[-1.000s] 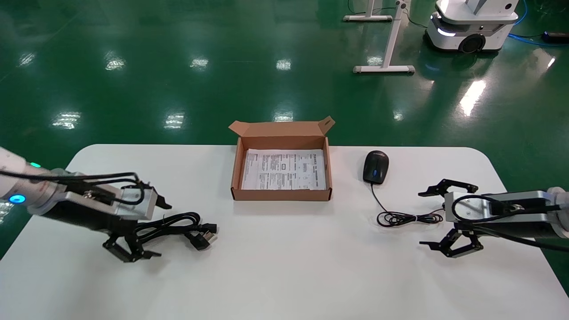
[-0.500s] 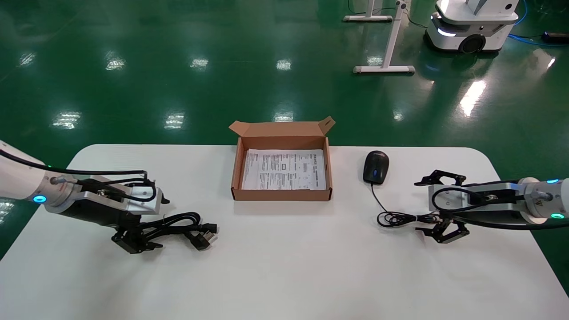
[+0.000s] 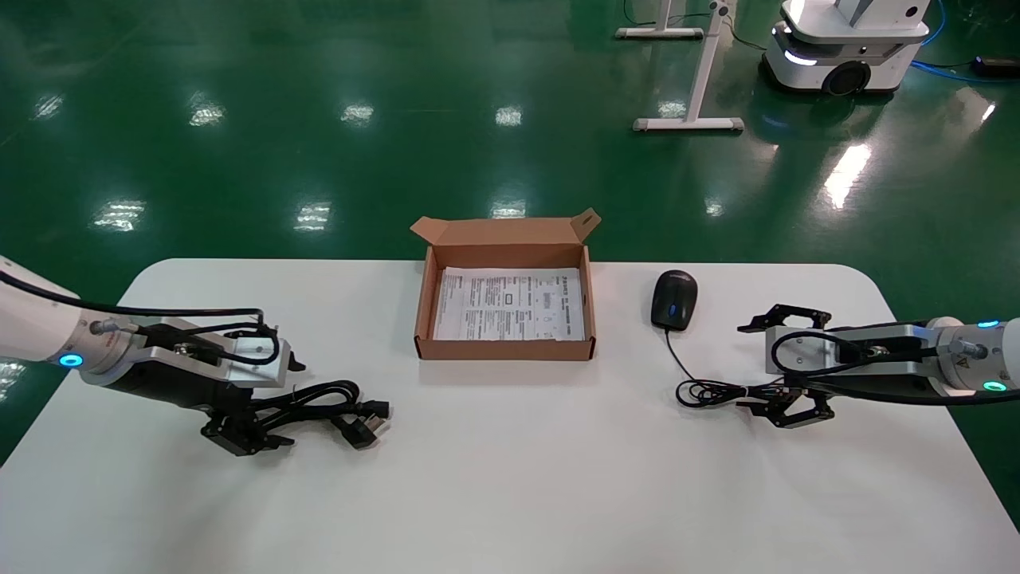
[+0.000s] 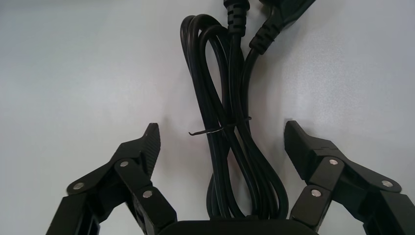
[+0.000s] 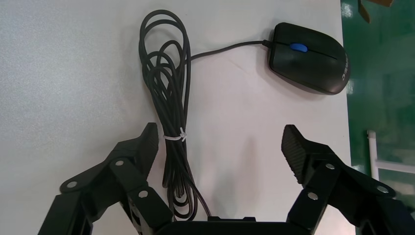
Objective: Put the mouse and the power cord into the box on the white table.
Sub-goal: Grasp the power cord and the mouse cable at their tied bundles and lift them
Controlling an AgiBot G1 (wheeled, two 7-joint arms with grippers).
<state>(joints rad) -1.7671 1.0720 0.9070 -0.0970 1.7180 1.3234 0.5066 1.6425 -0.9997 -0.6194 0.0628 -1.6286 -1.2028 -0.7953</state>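
Left gripper [image 4: 220,142] gapes wide, empty, straddling the cord [image 3: 319,402] at lower left; the bundle's long axis runs straight between the fingers. Right gripper [image 5: 220,142], equally open and empty, straddles the mouse [image 3: 674,299] cable at right. Box [image 3: 505,349] sits centre on the table [image 3: 510,478], unobstructed from both sides.

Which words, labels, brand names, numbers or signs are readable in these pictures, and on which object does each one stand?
None can be read.
Printed sheet inside the box: rows of text and a small framed mark, too small to read.
Mouse: a short marking at its rear edge, too blurred to read.
Power cord: no text visible.
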